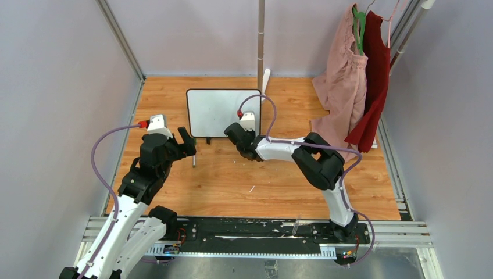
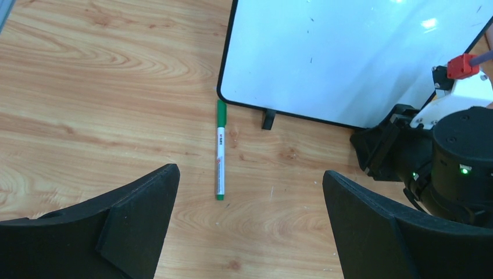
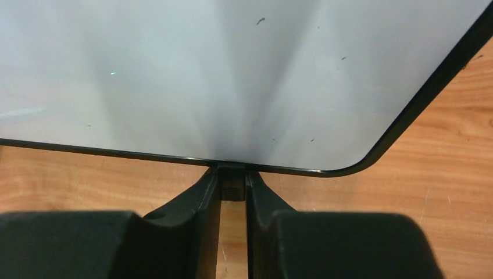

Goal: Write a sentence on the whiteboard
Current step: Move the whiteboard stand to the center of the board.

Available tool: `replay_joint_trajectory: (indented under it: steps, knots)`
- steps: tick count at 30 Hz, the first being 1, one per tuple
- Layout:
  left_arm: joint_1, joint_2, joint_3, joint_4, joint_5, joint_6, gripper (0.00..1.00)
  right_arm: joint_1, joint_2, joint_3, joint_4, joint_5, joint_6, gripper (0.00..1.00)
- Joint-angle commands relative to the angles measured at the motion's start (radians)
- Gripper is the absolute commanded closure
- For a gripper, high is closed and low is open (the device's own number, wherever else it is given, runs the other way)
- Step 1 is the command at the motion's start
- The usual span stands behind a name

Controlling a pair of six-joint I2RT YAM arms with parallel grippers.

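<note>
Right wrist: right fingers (image 3: 204,196) tight around black foot (image 3: 232,181) of whiteboard (image 3: 174,75).

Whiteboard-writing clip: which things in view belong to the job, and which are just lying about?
Job: whiteboard, blank; green marker on the table beside it; right gripper shut on its foot; left gripper open near the marker.
Lying about: pink garment and red garment hanging at the right; metal pole behind the board.
</note>
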Motion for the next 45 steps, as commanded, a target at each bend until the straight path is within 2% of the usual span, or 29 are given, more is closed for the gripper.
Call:
replay_joint_trajectory:
  steps: [1, 14, 27, 36, 45]
  knots:
    - [-0.003, -0.001, -0.006, 0.029, -0.013, -0.007, 0.01, 0.026, -0.032, -0.082, -0.094, 0.009, 0.056, 1.0]
    - [-0.004, 0.004, -0.006, 0.025, -0.016, -0.007, 0.01, 0.043, -0.183, -0.283, -0.112, 0.026, 0.109, 1.0]
    - [-0.003, 0.019, -0.008, 0.033, -0.004, -0.002, 0.01, 0.009, -0.463, -0.641, -0.061, 0.041, 0.13, 1.0]
    - [-0.002, 0.037, -0.008, 0.033, -0.004, -0.001, 0.01, -0.014, -0.567, -0.708, -0.091, 0.044, 0.103, 1.0]
    - [-0.002, 0.046, -0.007, 0.035, 0.005, 0.001, 0.01, -0.009, -0.597, -0.736, -0.086, 0.012, 0.084, 1.0]
